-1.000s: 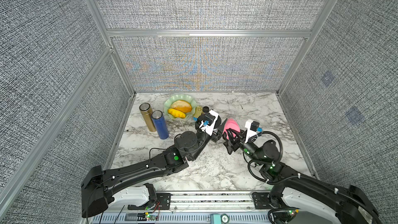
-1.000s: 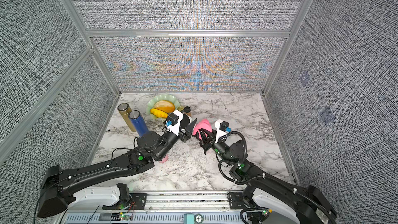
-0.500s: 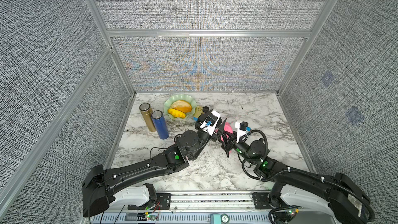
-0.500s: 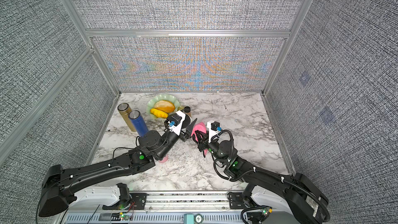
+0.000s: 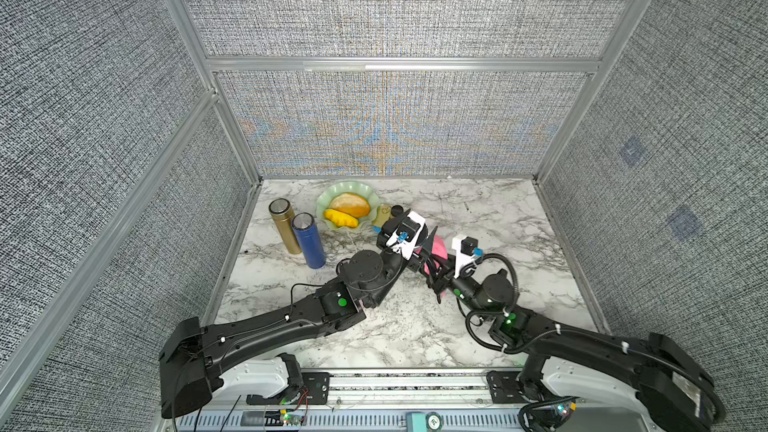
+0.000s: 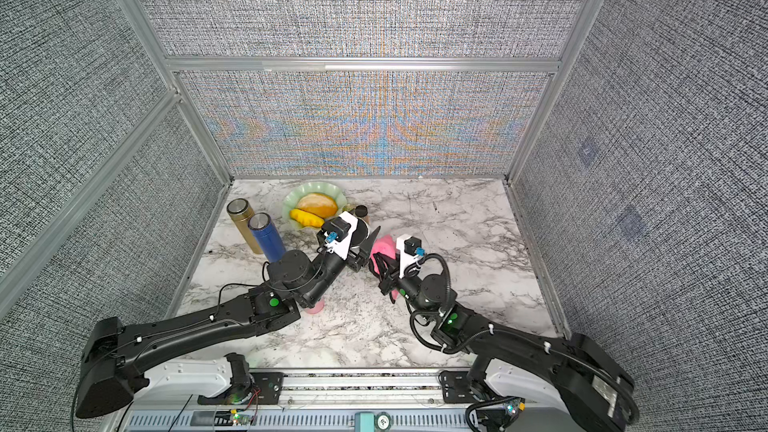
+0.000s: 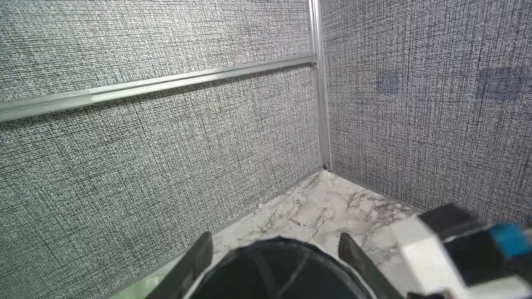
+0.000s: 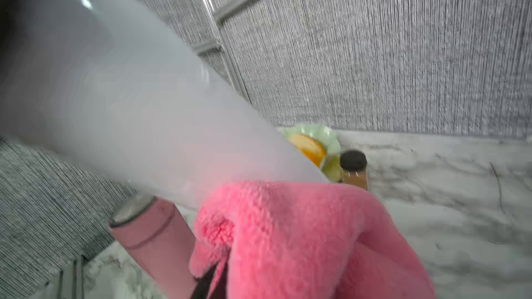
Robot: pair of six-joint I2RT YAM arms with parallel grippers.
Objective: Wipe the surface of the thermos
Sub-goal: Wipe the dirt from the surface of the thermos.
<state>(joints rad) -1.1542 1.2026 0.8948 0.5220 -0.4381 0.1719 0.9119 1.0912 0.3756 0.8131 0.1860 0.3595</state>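
Tabletop [image 5: 478, 209] — veined marble (grey fabric walls [image 5: 374, 14])

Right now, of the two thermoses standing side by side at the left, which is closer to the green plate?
The blue thermos; the gold thermos stands beyond it, nearer the wall, farther from the green plate.

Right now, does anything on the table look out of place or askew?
Yes: the pink thermos sits right under the elbow of the left arm, nearly hidden from above, where the arm could knock it. The gold thermos and blue thermos stand upright beside the plate; nothing looks spilled.
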